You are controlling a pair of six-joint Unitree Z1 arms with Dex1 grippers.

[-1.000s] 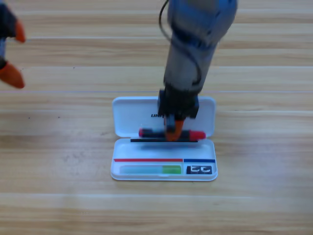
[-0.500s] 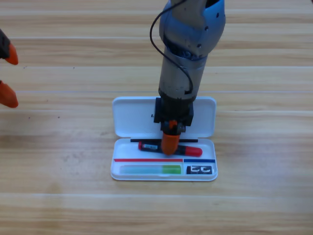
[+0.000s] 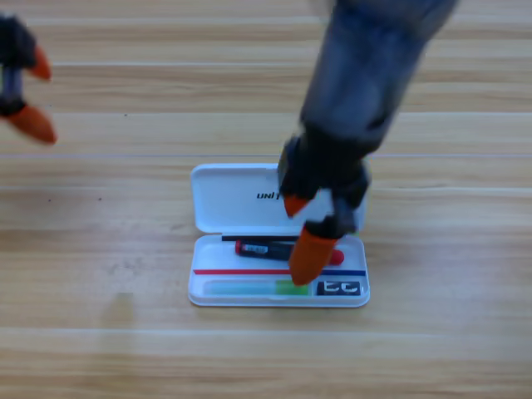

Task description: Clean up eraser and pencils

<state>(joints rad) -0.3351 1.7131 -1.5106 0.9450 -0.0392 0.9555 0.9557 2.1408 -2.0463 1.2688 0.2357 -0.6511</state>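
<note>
The white case [image 3: 229,204] lies open at the table's middle. In its lower tray lie the black pencil with red ends [image 3: 262,248], the pale green pencil [image 3: 249,288] and, at the tray's right end, the black eraser [image 3: 341,288]. My right gripper [image 3: 303,231] hangs open just above the tray, with one orange jaw over the lid and the other covering part of the black pencil and the green pencil's end. It holds nothing. At the picture's upper left edge my left gripper [image 3: 33,93] waits open, far from the case.
The right arm [image 3: 366,75] comes down from the top edge and hides the case lid's right part. Bare wooden table [image 3: 125,332] surrounds the case on all sides.
My right gripper has let go of the black pencil, opened and lifted. The pencil now lies in the tray. The left gripper has shifted slightly at the edge.
</note>
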